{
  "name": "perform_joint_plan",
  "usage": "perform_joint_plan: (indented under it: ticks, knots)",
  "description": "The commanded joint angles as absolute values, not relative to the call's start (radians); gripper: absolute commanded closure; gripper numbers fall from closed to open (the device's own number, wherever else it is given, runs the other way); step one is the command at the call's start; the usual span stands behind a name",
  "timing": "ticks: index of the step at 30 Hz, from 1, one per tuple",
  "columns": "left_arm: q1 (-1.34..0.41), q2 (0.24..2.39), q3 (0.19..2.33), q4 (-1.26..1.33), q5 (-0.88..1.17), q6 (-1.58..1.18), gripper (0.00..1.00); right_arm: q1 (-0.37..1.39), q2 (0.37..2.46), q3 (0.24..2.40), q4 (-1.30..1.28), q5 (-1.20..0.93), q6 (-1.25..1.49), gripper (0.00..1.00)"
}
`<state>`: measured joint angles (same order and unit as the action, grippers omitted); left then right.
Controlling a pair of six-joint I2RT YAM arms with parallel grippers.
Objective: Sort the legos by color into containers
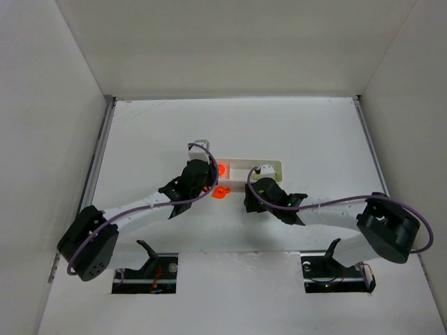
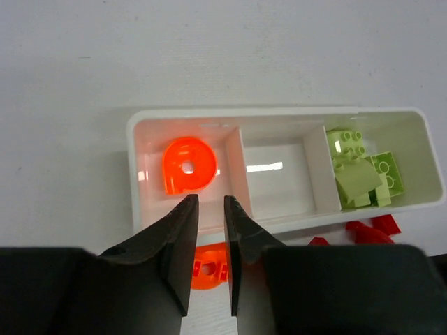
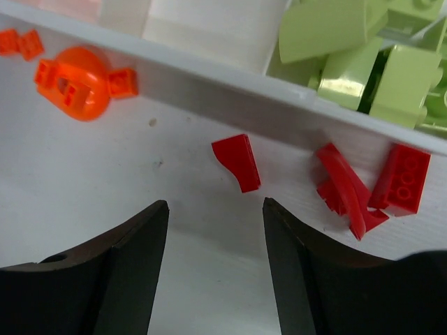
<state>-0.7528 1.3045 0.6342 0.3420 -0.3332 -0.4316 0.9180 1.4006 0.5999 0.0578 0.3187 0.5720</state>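
Roughly halfway done, I'd say. Straight ahead of the left gripper sits the white tray. The compartment right past its fingertips has one orange round piece in it, and the one far off to its right is stacked with green bricks. The middle compartment is bare, so my guess is that one is meant for red.

What's left is all loose on the table, on the gripper side of the tray wall. There's an orange dome piece directly under the left fingers. From the right wrist view a couple of small orange bits lie beyond it, up and to the left of the right gripper. None of the reds are sorted yet: a red wedge lies just ahead of the gap between the right fingers, and a red pile lies ahead and to its right, against the tray wall.

The left fingers are nearly together with a thin empty slit between them, carrying nothing. The right fingers are spread wide and also empty, and they look lined up on that wedge.
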Motion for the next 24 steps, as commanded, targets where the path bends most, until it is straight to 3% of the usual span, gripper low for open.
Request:
perform_joint_plan:
  ticks: [1,11,13,18,24]
  knots:
    - [-0.746,1.211,0.562,0.379,-0.356,-0.462,0.78,0.93,1.413,0.647,0.048,0.383,0.572,0.37]
    - [-0.719,1.132,0.39,0.379,-0.337,-0.514,0.57,0.947,1.56,0.699,0.051,0.442,0.592,0.41]
    - [-0.714,1.134,0.373,0.387,-0.347,-0.525,0.53,0.949,1.589,0.712,0.054,0.445,0.591,0.47]
    - [-0.693,1.131,0.339,0.409,-0.351,-0.551,0.51,0.973,1.576,0.712,0.057,0.466,0.598,0.79]
    - [-0.671,1.176,0.318,0.454,-0.331,-0.569,0.51,1.024,1.451,0.715,0.002,0.471,0.63,0.84]
